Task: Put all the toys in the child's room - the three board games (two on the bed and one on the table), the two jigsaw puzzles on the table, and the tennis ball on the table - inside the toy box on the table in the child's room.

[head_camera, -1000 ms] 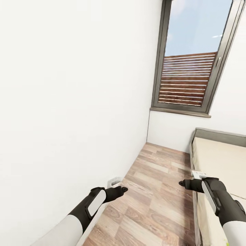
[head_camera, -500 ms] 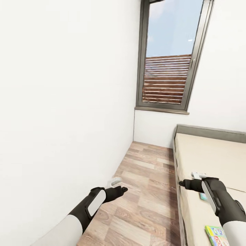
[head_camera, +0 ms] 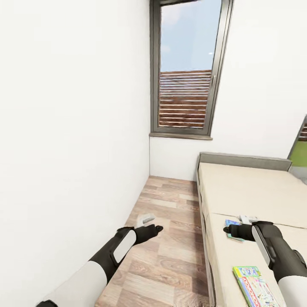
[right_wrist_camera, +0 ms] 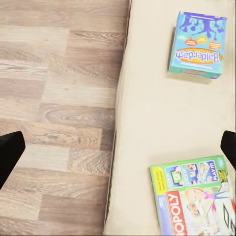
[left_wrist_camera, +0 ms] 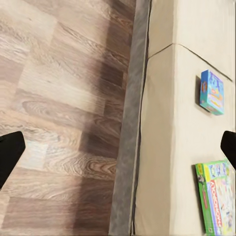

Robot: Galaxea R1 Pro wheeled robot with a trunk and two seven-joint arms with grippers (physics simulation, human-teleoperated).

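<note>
Wood-plank floor (head_camera: pixel 170 251) between white wall at left and beige bed (head_camera: pixel 256 192) at right.

Nearest, on the mattress at lower right of head view: green-white board game (head_camera: pixel 256 290), lying flat, near the bed's floor-side edge; also in right wrist view (right_wrist_camera: pixel 194 194) and left wrist view (left_wrist_camera: pixel 216 196).

Right gripper (head_camera: pixel 227 230) over the bed's edge; left gripper (head_camera: pixel 157 229) over the floor. Fingertips (right_wrist_camera: pixel 10 152) at opposite edges of each wrist view, so both claws spread wide, holding nothing.

Just beyond right gripper: small blue board game (head_camera: pixel 233 223), flat on the mattress, apart from the green-white one; lettered "Balderdash" in right wrist view (right_wrist_camera: pixel 197 44); also (left_wrist_camera: pixel 212 92).

Farther: grey headboard (head_camera: pixel 245 160), tall dark-framed window (head_camera: pixel 185 72) showing slatted fence and sky.
</note>
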